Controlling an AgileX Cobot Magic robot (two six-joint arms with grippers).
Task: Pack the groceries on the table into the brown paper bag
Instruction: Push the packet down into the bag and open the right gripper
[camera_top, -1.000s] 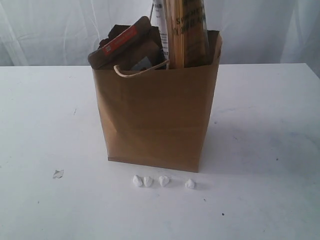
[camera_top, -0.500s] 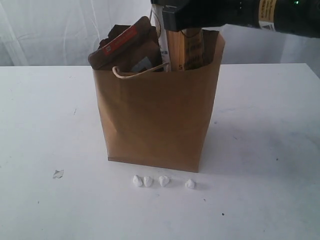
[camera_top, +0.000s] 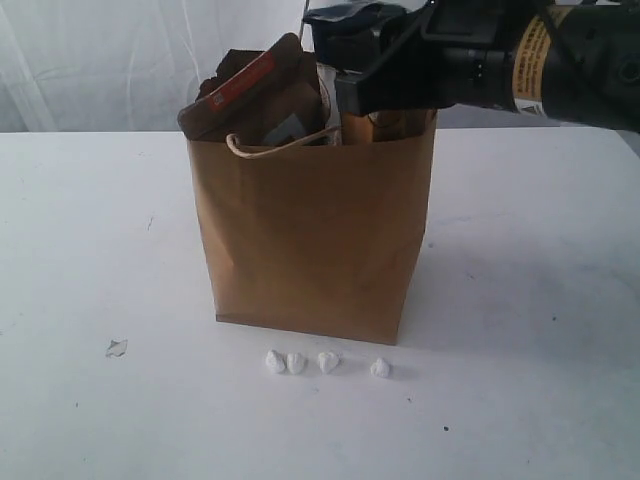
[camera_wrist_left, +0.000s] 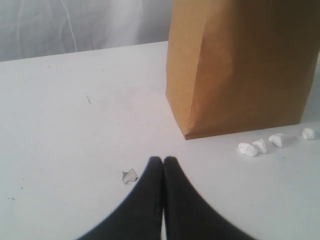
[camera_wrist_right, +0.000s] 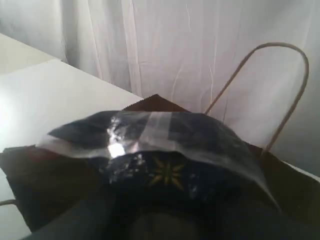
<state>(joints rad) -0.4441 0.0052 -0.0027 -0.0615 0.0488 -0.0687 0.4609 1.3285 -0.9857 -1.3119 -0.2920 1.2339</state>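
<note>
1. Spaghetti packet (camera_wrist_right: 150, 145) first: it stands upright in the right-hand side of the brown paper bag (camera_top: 310, 240), its crimped clear end poking above the rim.
2. The right gripper (camera_top: 378, 78) sits at that top end, reaching over the bag's mouth from the right. The jaws pinch the packet.
3. My read is that this is the seating step, with the packet going down into the bag. To do it well, press straight down along the packet's length with no sideways lean. Dry spaghetti snaps if bent, and a tilt would drag the paper wall along.
4. Watch the neighbour: the brown-orange foil pouch (camera_top: 255, 95) leans out of the left side of the mouth, close beside the packet. Release only once the packet rests on something, then lift away without hooking the twisted handle (camera_wrist_right: 295, 65).
5. The bag stands in the middle of the table (camera_top: 90, 250), and no groceries show on the surface, so packing looks nearly done.
6. Further out, the left gripper (camera_wrist_left: 163, 166) is held level well above the table off the bag's left side, fingers pressed together and holding nothing. Small white crumbs (camera_top: 297, 362) lie in front of the bag — not groceries, leave them.
</note>
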